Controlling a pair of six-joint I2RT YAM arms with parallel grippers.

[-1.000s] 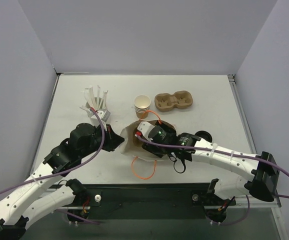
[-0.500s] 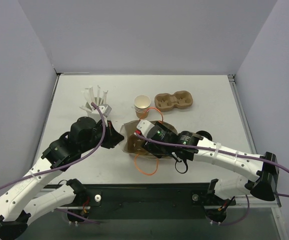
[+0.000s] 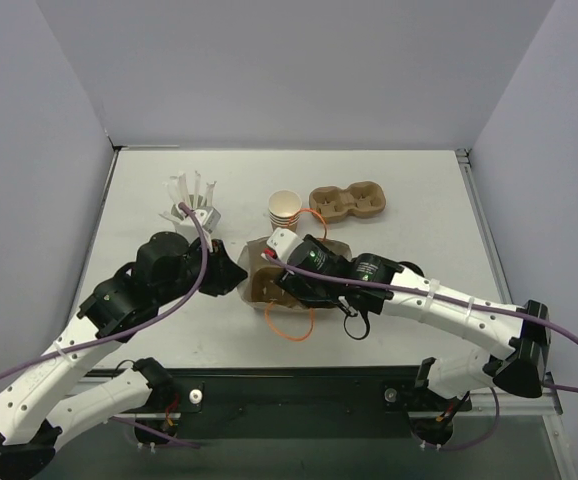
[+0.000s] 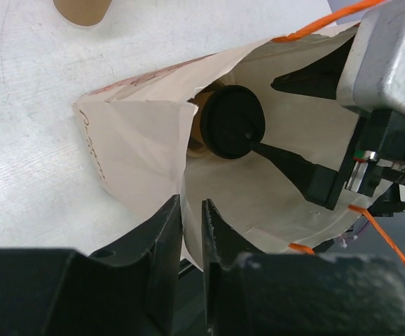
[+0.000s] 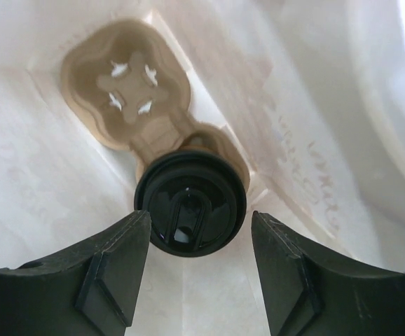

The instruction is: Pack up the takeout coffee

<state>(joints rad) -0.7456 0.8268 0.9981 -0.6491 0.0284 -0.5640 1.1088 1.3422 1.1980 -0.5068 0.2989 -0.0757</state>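
The takeout coffee [image 5: 190, 203], a tan cup under a round black lid, sits in a moulded pulp carrier [image 5: 127, 91] inside the open paper bag [image 5: 314, 105]. It also shows in the left wrist view [image 4: 234, 122], deep in the bag [image 4: 132, 140]. My right gripper [image 5: 199, 218] is open inside the bag, one finger on each side of the lid, not touching it. My left gripper [image 4: 192, 218] is opening at the bag's near edge. In the top view the right gripper [image 3: 275, 285] hides the cup, and the left gripper [image 3: 236, 275] is at the bag's [image 3: 259, 290] left rim.
A nested stack of tan cups [image 3: 284, 210] and an empty pulp carrier [image 3: 347, 200] stand behind the bag. A holder of white sticks [image 3: 191, 205] stands far left. Black lids [image 3: 410, 268] peek out behind the right arm. Orange bag handles [image 3: 294, 325] lie in front and at the back.
Both grippers have risen slightly. The right gripper has stayed in the bag's mouth, and the left has begun to open at the rim.
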